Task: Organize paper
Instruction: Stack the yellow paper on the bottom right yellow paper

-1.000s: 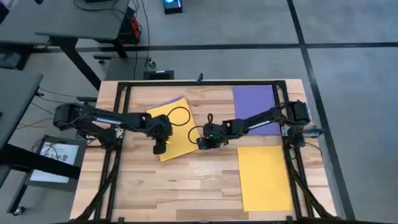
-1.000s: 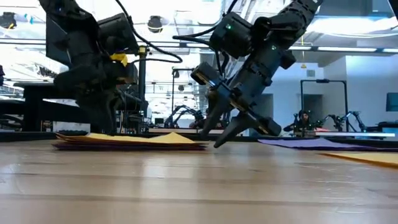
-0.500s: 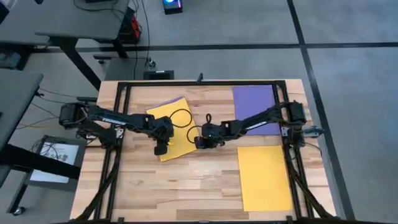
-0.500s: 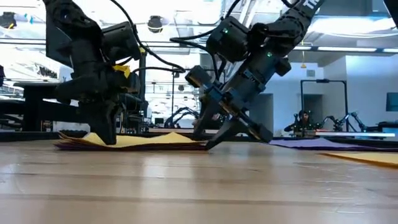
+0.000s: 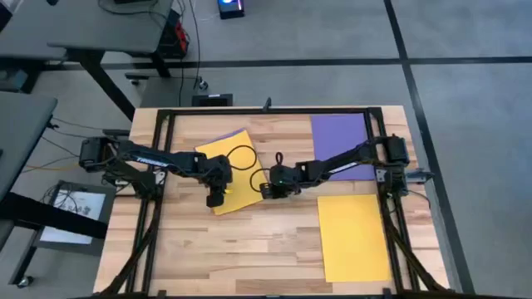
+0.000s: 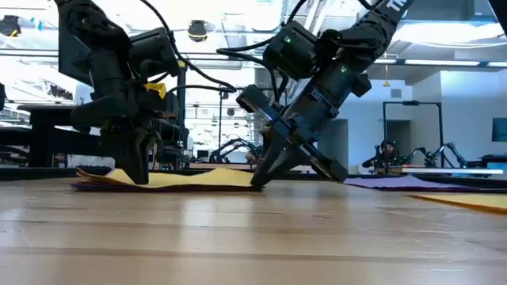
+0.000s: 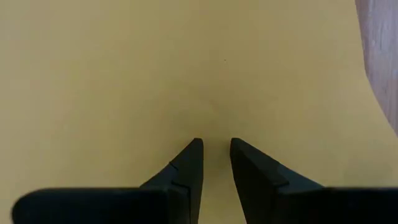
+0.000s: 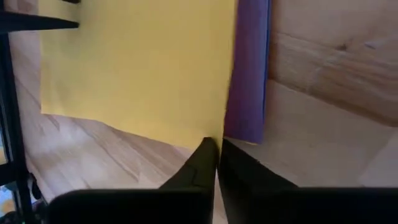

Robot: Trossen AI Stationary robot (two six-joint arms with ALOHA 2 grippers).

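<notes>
While the left claw [image 7: 215, 146] presses parted on unmarked yellow paper [image 5: 235, 170], the right claw [image 8: 217, 149] nips its edge.

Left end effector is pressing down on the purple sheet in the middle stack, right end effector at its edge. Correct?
Not quite. The left end effector presses on the yellow sheet, as the left wrist view shows; a purple sheet only peeks from beneath it. The right end effector is at the stack's edge, as you said.
</notes>
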